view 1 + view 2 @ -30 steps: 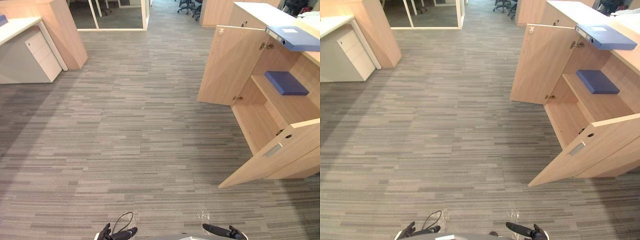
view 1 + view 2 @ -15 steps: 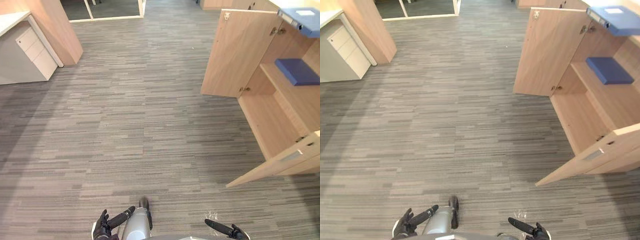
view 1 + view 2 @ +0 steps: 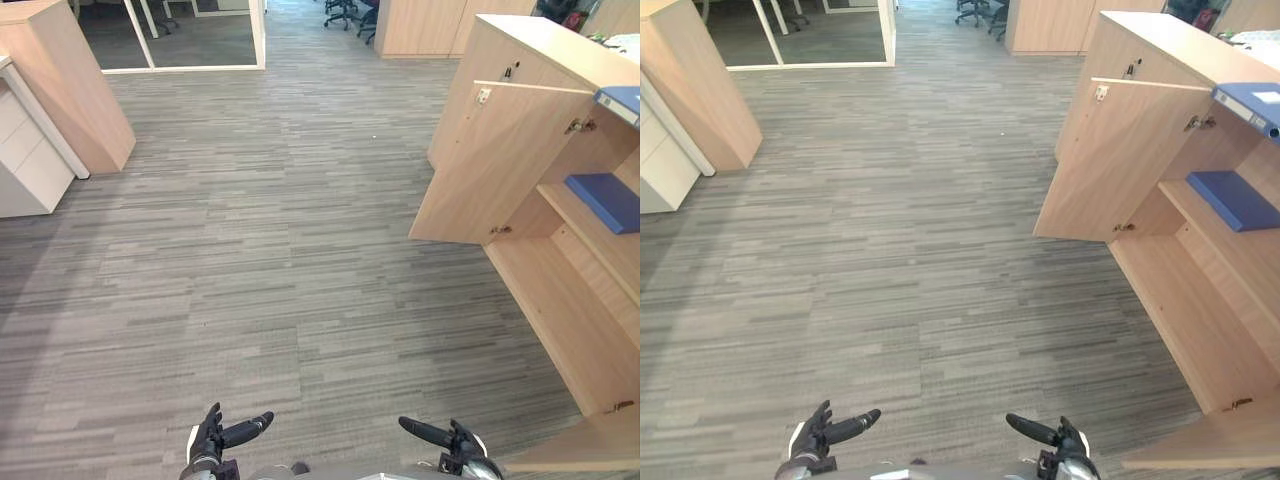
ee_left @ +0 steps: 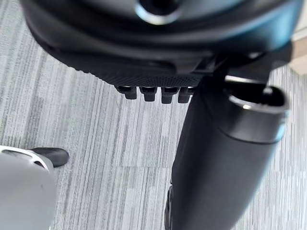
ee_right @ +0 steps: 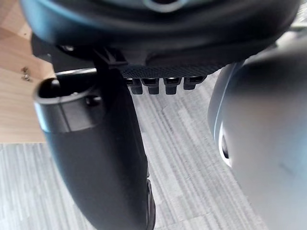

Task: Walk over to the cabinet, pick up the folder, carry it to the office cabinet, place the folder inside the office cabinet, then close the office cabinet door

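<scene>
A light blue folder (image 3: 1250, 103) lies on top of the wooden cabinet (image 3: 530, 45) at the far right, jutting over the open compartment. A darker blue folder (image 3: 1234, 198) rests flat on the shelf inside. The cabinet's far door (image 3: 490, 165) stands wide open. Both hands hang low at the bottom of the eye views, well short of the cabinet. My left hand (image 3: 215, 435) and my right hand (image 3: 445, 438) have straight fingers and hold nothing. In the wrist views, the left thumb (image 4: 225, 158) and right thumb (image 5: 96, 158) stand out over bare carpet.
The cabinet's near door (image 3: 580, 455) juts out at the bottom right corner. A wooden partition (image 3: 60, 80) and a white drawer unit (image 3: 25, 160) stand at the left. Glass doors (image 3: 170, 35) and office chairs (image 3: 345, 12) are at the back. Grey carpet (image 3: 280, 250) spreads between.
The camera has moved: the cabinet now sits nearer and further right, with its near door at the bottom right corner. Both hands stay low and empty.
</scene>
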